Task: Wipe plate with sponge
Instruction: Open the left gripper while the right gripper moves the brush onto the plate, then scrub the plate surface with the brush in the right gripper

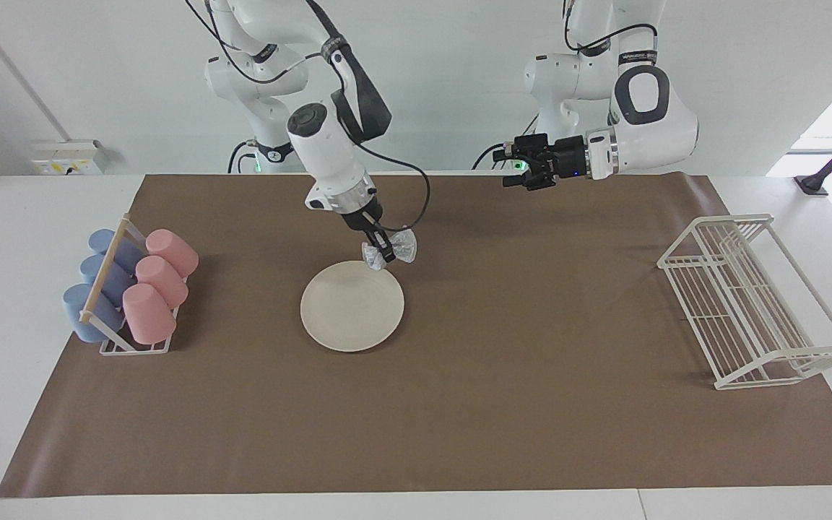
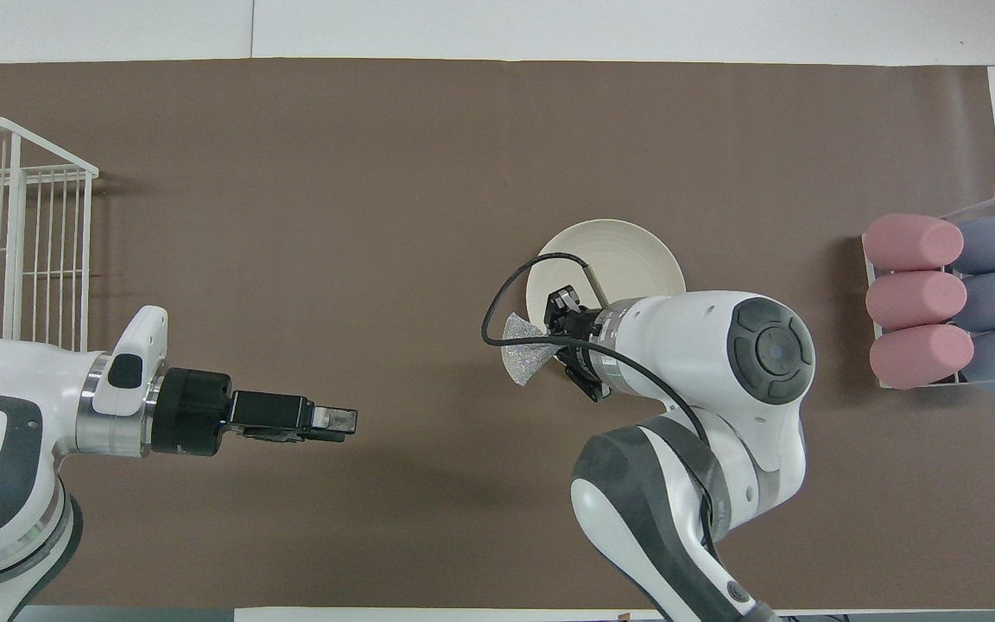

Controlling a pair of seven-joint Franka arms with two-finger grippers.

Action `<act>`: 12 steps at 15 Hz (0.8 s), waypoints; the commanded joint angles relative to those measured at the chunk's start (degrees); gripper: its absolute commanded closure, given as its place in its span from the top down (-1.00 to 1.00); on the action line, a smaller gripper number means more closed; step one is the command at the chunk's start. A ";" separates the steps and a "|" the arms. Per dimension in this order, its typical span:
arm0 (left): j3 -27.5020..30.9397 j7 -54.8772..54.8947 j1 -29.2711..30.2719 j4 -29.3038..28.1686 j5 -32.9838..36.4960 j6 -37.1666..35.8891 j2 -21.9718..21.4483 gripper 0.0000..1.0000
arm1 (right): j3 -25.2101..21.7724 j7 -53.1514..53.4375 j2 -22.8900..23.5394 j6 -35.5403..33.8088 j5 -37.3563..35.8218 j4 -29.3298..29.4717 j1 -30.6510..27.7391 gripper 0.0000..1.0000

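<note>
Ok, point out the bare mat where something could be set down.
Widest bare stretch: between the plate and the white wire rack. Another strip runs along the mat's edge farthest from the robots. Crowded: the plate's nearer rim, where the right gripper holds the sponge; tighter gap toward the cup rack.
</note>
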 commanded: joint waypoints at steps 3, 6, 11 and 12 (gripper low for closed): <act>-1.00 -3.75 -0.38 0.97 11.28 5.26 -0.30 1.00 | 0.76 -8.27 7.71 6.48 0.22 -0.18 -3.89 -1.00; -1.18 -6.21 -0.39 1.85 21.11 6.75 -0.30 1.00 | 0.76 -8.36 9.30 6.67 0.22 -0.27 -3.63 -1.00; -1.09 -7.00 0.06 2.64 33.68 8.94 -0.30 1.00 | 0.59 -12.56 11.15 6.93 0.22 -0.27 -5.11 -1.00; -1.18 -8.22 -0.21 2.64 36.32 10.34 -0.22 1.00 | 0.59 -14.93 11.15 6.93 0.22 -0.36 -6.51 -1.00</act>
